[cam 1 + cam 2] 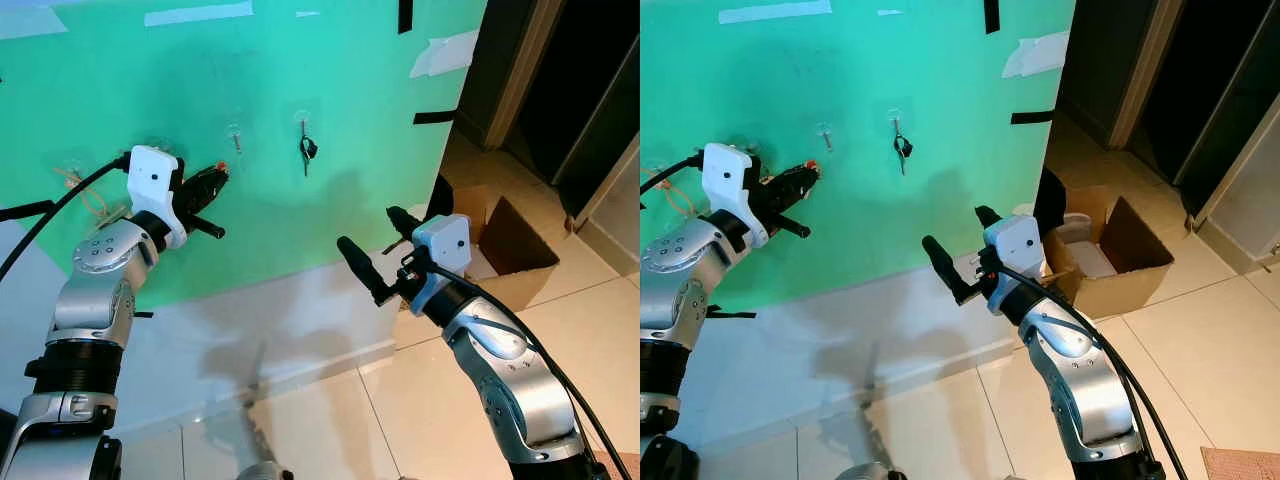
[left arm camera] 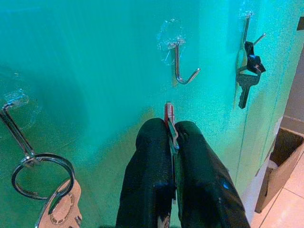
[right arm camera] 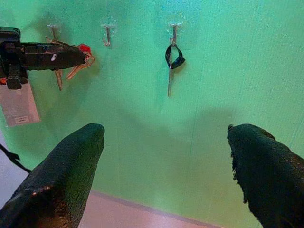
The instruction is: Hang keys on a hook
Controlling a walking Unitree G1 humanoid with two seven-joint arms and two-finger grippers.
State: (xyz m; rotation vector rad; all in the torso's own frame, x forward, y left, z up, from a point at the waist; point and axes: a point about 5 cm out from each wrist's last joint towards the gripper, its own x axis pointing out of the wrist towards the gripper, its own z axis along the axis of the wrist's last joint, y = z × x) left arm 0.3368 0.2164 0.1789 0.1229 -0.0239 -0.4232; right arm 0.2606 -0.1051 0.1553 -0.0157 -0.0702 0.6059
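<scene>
The left gripper (image 2: 172, 142) has its jaws clamped on the keys (image 2: 169, 118), just below an empty hook (image 2: 183, 71) on the green wall (image 1: 330, 80). The right gripper (image 1: 375, 250) hangs apart, jaws wide.

The left gripper (image 1: 218, 178) pinches a set of keys (image 2: 169, 124) just short of the wall (image 1: 300, 60), below and left of a bare hook (image 2: 180, 66). Right of that hook hangs a key (image 2: 247, 78) on another hook (image 1: 302, 124). A key ring (image 2: 42, 175) hangs left of the gripper. The right gripper (image 1: 375, 245), fingers spread, hovers lower, with a cardboard box (image 1: 510, 250) on the floor behind it.
</scene>
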